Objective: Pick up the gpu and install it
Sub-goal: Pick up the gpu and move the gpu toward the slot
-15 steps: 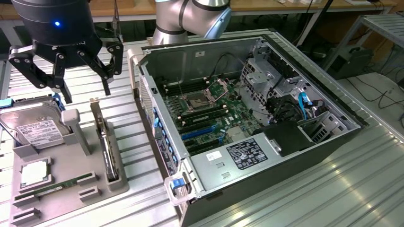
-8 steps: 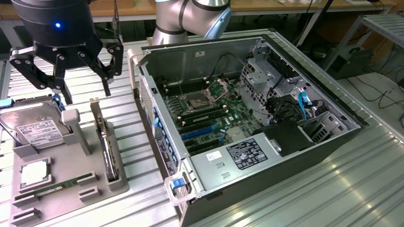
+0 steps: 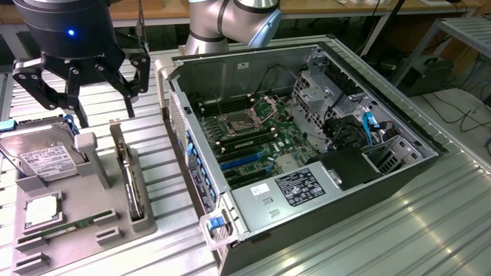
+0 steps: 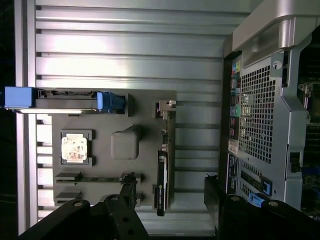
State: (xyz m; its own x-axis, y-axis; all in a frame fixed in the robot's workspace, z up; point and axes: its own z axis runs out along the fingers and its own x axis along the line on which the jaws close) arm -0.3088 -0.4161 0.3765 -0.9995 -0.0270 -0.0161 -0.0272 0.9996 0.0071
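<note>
black claw gripper, jaws apart, hangs over the thin dark gpu card at the grey tray's edge. nothing lifted yet.

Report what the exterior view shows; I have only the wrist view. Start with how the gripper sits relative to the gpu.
Observer: The gripper hangs above the grey tray, fingers open, touching nothing. The gpu stands on edge in its slot below.
Operator: Check the blue slots inside the case.
Observer: The blue slots hold no card.
Operator: Say how the case lies.
Observer: The case lies on its side, open side up.
</note>
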